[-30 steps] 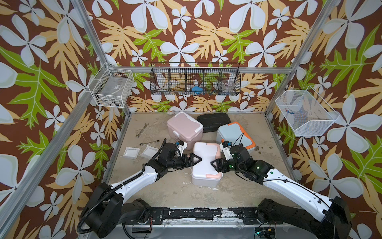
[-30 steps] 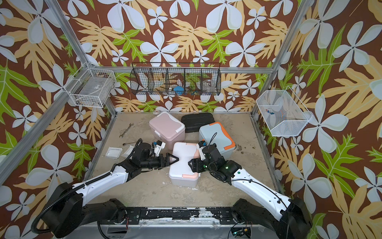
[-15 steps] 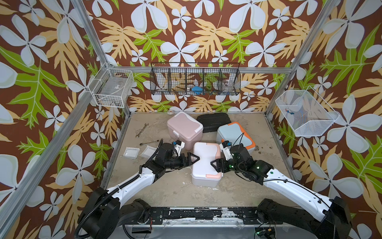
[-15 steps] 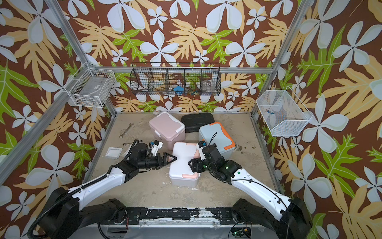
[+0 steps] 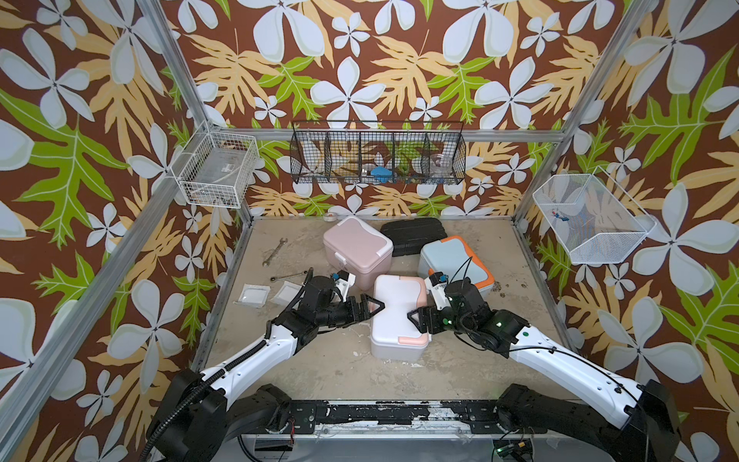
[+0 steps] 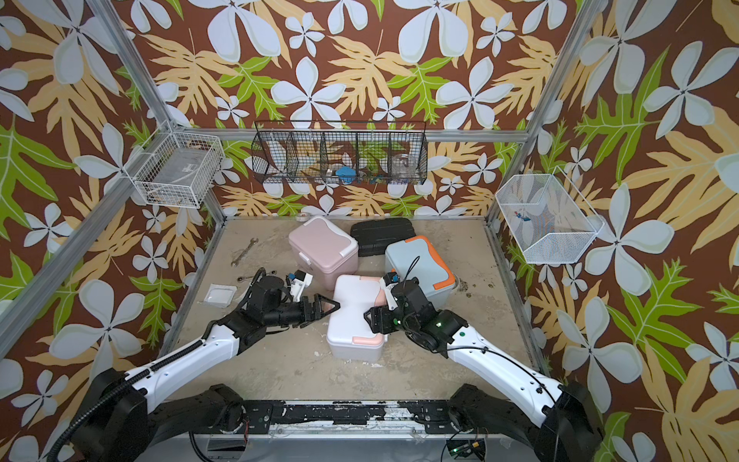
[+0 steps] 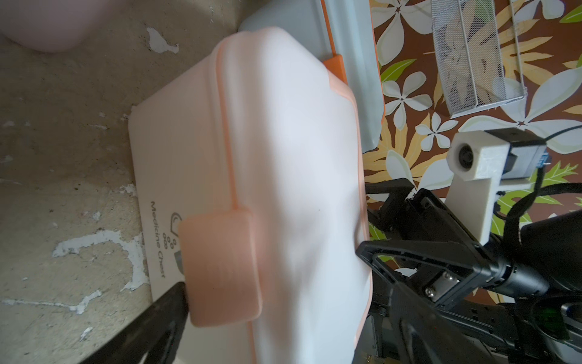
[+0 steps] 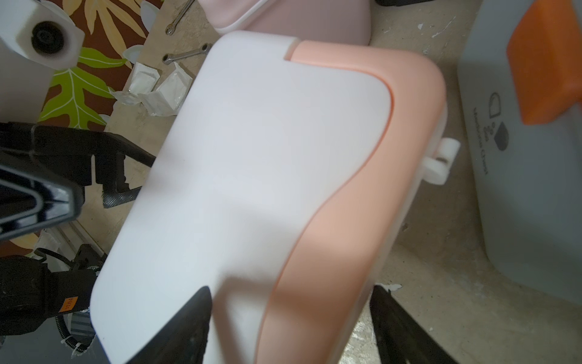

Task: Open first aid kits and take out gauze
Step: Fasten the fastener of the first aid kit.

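Latch-front white-and-peach first aid kit [image 5: 398, 312] lies between left pincer [image 5: 372, 310], spread wide, and right pincer [image 5: 416, 320], jaws apart astride its edge.

"Medicine Chest" is printed on the front of the white-and-peach first aid kit [image 7: 283, 141]. The light-blue first aid kit [image 8: 519, 205] carries the same words.

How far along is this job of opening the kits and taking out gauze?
Done: two gauze packets lie on the table. In hand: the open left gripper and the right gripper flank the white and peach kit, lid shut. Remaining: open it; the pink kit and blue kit are shut too.
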You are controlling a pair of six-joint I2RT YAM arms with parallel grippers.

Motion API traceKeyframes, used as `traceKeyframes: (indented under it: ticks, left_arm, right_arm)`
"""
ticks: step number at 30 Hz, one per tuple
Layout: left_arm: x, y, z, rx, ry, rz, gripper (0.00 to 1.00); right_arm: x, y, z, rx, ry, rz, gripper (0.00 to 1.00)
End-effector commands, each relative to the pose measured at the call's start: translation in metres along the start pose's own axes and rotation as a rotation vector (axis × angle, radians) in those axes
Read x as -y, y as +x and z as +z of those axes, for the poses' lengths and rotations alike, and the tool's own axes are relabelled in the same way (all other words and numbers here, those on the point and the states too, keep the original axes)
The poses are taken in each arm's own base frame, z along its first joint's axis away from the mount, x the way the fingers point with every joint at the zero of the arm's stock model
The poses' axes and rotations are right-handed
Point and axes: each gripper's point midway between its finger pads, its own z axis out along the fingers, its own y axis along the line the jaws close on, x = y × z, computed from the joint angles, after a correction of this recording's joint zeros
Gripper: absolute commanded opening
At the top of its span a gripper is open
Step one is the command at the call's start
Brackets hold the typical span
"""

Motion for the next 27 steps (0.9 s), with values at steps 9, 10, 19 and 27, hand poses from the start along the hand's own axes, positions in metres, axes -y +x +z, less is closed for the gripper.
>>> traceKeyframes:
  ticks: [9, 10, 19, 27]
  left_arm:
    - [-0.007, -0.015, -0.018, 0.05, -0.166, 0.037, 0.97]
    - [-0.004, -0.017, -0.02, 0.057, -0.167, 0.041, 0.96]
    - [0.012, -0.017, -0.022, 0.037, -0.125, 0.04, 0.95]
    - [0.018, -0.013, -0.006, 0.001, -0.078, 0.033, 0.94]
  right_arm:
    - [0.007, 0.018, 0.003, -0.073, 0.023, -0.005, 0.78]
    - [0.007, 0.018, 0.004, -0.074, 0.025, -0.005, 0.78]
    - [0.006, 0.02, 0.009, -0.09, 0.014, -0.002, 0.77]
    - [0.006, 0.021, 0.01, -0.094, 0.011, 0.001, 0.77]
